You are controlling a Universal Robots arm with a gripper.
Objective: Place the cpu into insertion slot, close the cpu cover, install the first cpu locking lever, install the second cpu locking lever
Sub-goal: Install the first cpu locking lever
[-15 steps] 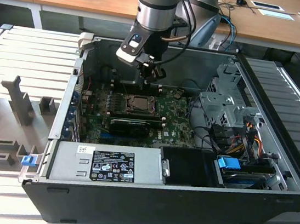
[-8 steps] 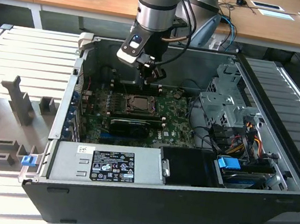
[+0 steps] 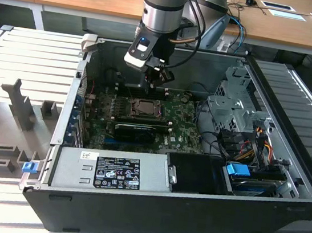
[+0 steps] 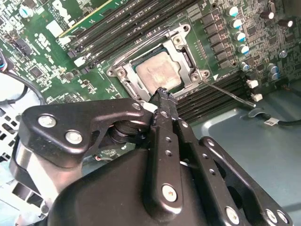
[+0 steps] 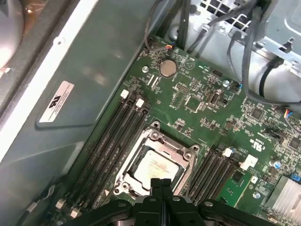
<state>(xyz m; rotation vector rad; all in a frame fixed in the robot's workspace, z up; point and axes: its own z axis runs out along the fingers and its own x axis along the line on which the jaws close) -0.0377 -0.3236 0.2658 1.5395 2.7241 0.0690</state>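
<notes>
Currently, the gripper (image 5: pixel 162 184) is hanging at one edge of the socket, its jaws pressed together and gripping nothing. Just beyond the fingertips, the cpu (image 5: pixel 155 165) is sitting silver side up in the socket, with the cpu cover (image 5: pixel 175 142) lying flat around it. A thin metal lever (image 4: pixel 230 94) is angling out beside the socket. Farther off, the memory slots (image 5: pixel 113 136) are running along the case wall (image 5: pixel 94 61).

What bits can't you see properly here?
- First wrist view: one edge of the cpu, hidden behind the fingers.
- Second wrist view: one corner of the cover, hidden behind the fingers.
- Exterior view: whether the fingers touch the cover, too small to tell.
</notes>
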